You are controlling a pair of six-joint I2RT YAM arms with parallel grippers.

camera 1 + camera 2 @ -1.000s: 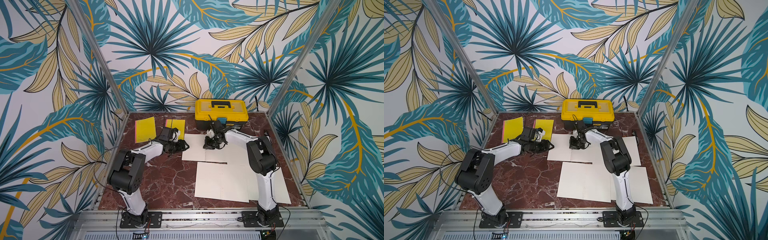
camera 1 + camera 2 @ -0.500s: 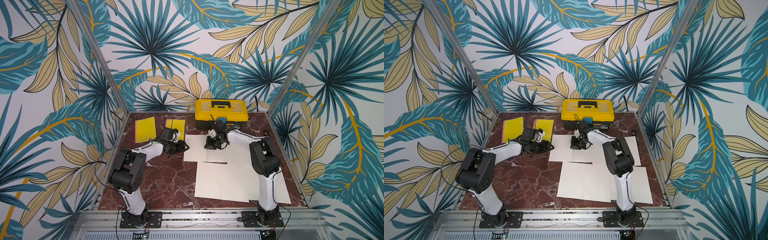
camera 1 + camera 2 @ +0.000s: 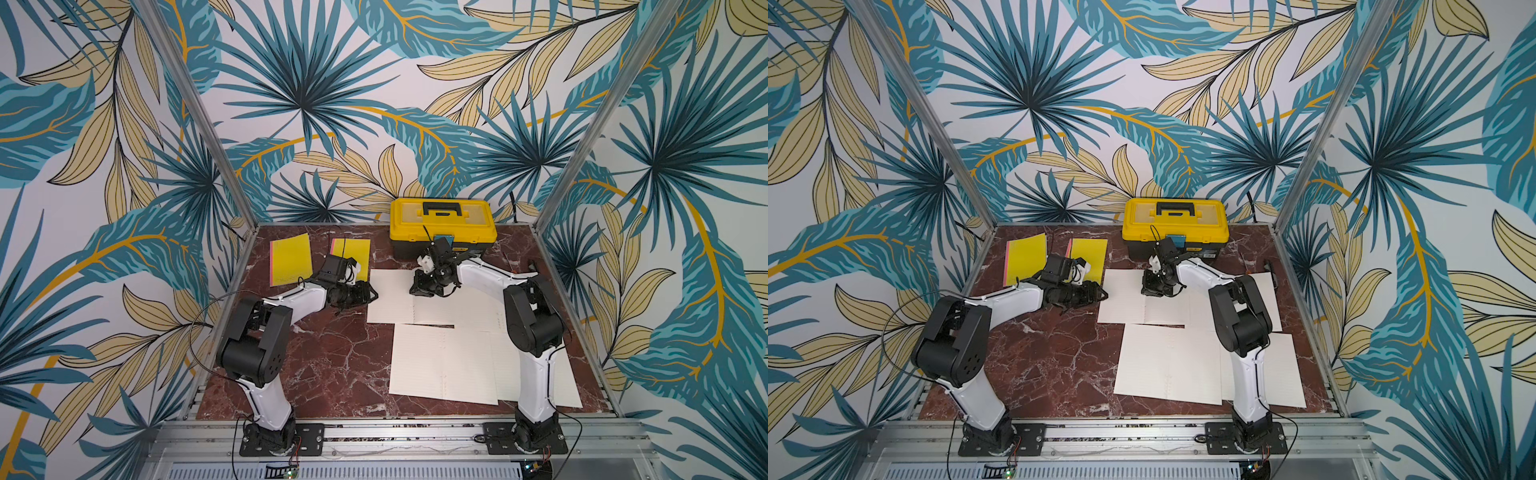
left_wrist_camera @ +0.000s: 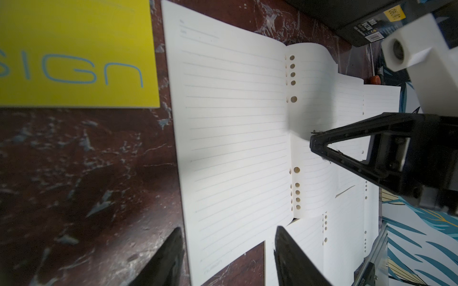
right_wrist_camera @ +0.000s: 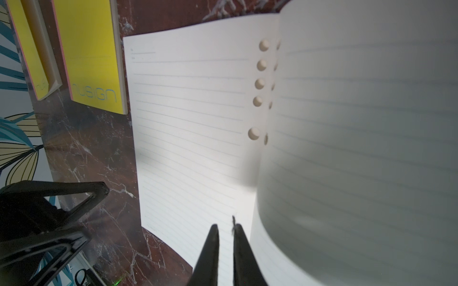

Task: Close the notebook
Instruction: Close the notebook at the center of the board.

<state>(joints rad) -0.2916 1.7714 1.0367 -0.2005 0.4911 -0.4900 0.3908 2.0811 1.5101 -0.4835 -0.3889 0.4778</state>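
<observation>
Open notebook [image 3: 390, 299] lies far-centre on the surface [image 3: 332, 357], spine running front-to-back, right page curled up just beside the right end effector [image 3: 422, 289], jaws nearly closed on nothing visible, while the left end effector [image 3: 371, 294] sits open at the left page edge.

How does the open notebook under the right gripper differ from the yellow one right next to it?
The open notebook shows white lined pages; the yellow notebook shows only its cover. One page of the open notebook curls up by the right gripper; the yellow notebook lies flat and shut. Both rest on the marble table, side by side.
</observation>
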